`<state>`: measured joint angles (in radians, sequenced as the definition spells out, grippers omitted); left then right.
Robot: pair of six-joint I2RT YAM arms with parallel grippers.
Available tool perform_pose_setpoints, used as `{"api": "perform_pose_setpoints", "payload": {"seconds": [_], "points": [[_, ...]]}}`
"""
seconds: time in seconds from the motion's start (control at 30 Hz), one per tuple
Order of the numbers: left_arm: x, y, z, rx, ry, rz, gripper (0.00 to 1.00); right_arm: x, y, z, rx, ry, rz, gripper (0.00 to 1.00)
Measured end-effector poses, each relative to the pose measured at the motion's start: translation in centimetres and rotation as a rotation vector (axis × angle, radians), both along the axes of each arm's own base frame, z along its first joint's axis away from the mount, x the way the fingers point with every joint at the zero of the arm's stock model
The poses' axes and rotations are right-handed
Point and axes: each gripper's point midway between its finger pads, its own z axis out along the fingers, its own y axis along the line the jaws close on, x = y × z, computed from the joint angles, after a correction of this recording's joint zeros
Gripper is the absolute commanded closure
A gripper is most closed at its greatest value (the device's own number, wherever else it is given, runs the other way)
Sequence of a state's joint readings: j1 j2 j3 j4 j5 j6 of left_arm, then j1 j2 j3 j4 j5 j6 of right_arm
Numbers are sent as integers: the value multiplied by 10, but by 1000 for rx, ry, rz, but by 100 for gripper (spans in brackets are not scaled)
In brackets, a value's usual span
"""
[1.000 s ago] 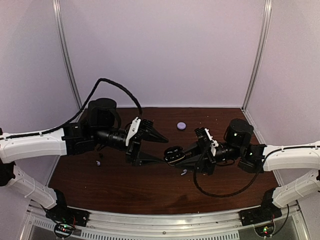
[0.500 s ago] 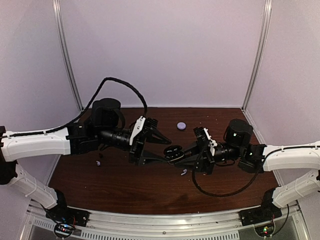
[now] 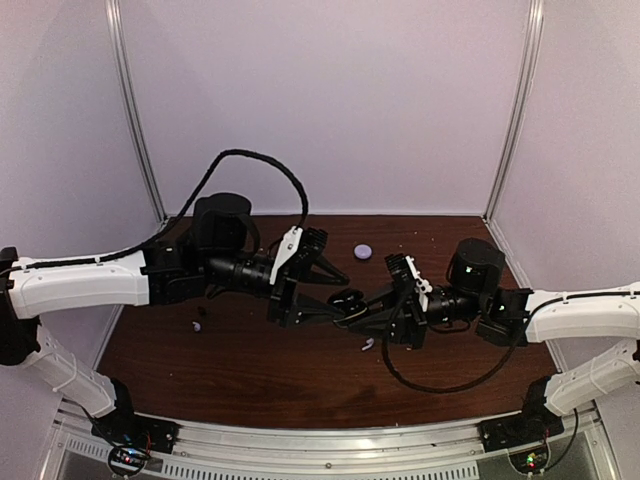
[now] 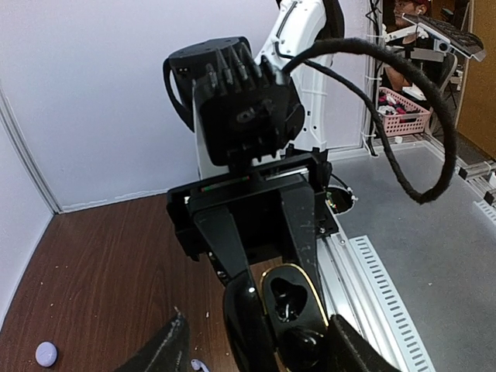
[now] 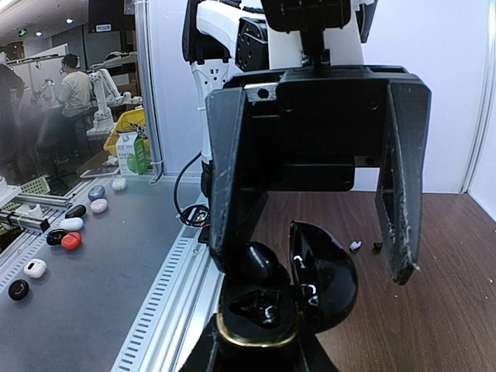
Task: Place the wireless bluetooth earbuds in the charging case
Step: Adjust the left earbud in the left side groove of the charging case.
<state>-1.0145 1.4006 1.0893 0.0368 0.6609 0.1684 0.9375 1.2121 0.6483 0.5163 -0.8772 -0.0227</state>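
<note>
Earbud (image 3: 197,325), small and pale, lies on the brown table (image 3: 250,380) at far left, beside the left arm. Left gripper (image 3: 342,298) is at table centre with its jaws apart, one finger on each side of an open black case (image 4: 291,298) with a gold rim; contact with it cannot be confirmed. Lavender charging case (image 3: 362,252) sits on the table toward the back, apart from both grippers. Second earbud (image 3: 368,345) lies on the table just on the near side of the meeting grippers. Right gripper (image 3: 362,308) is clamped on the base of the black case.
</note>
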Motion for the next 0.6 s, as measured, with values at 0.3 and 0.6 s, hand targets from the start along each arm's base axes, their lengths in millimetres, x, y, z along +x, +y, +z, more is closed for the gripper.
{"api": "perform_pose_setpoints", "payload": {"seconds": [0.3,0.6], "points": [[-1,1,3,-13,-8,-5,27,-1,0,3,7,-4,1,100],[-5,19,24,-83,-10,22,25,2,-8,12,64,-19,-29,100]]}}
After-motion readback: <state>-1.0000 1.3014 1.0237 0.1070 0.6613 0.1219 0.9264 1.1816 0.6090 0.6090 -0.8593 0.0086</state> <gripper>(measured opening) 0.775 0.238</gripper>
